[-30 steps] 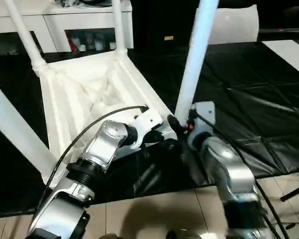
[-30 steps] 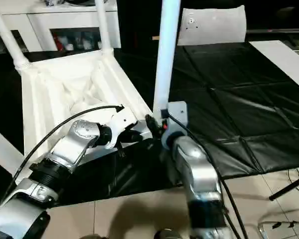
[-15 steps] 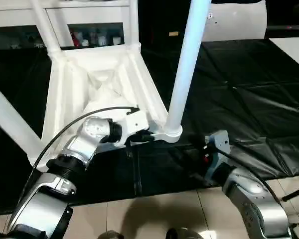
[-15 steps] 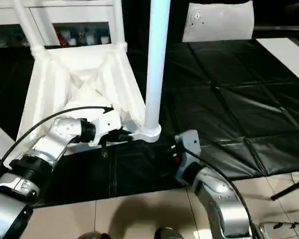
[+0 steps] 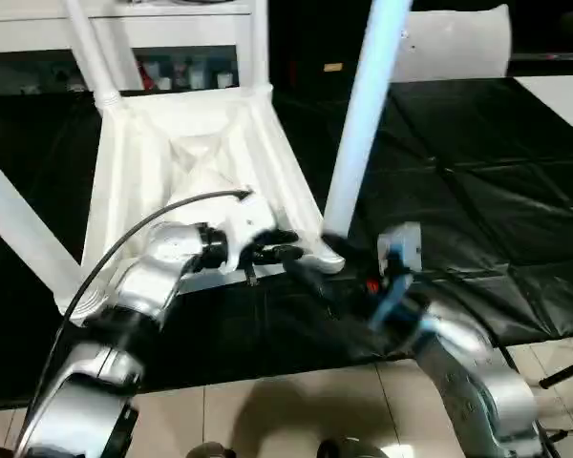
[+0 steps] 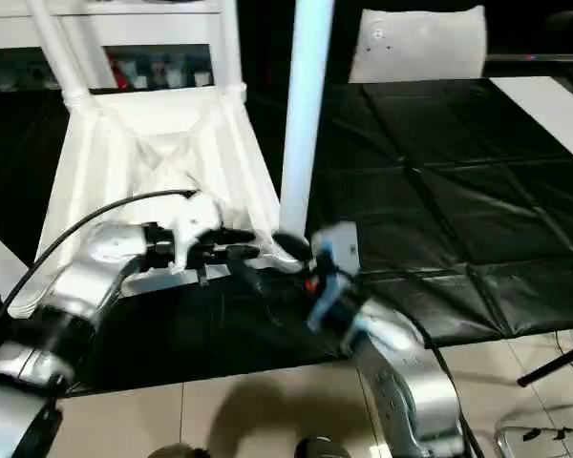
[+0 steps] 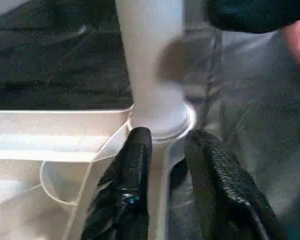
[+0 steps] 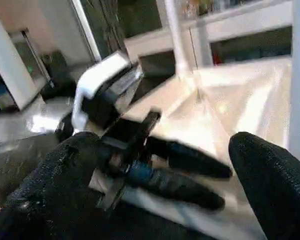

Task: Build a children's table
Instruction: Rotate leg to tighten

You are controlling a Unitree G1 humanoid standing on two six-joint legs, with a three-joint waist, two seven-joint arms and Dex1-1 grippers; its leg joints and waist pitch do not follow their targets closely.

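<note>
The leg (image 5: 361, 124) had been released by the right gripper (image 5: 336, 277), now wide; the left gripper (image 7: 165, 165) stood narrowly parted at its socket (image 7: 162, 122).

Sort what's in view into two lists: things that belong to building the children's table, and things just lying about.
Belongs to the job:
- table top, upside down on the black mat
- near-corner leg, upright in its socket
- the other legs, such as the far one
- left gripper at that corner
- right gripper, fingers wide apart

Just lying about:
- black mat
- white cabinet behind
- flat white panel
</note>
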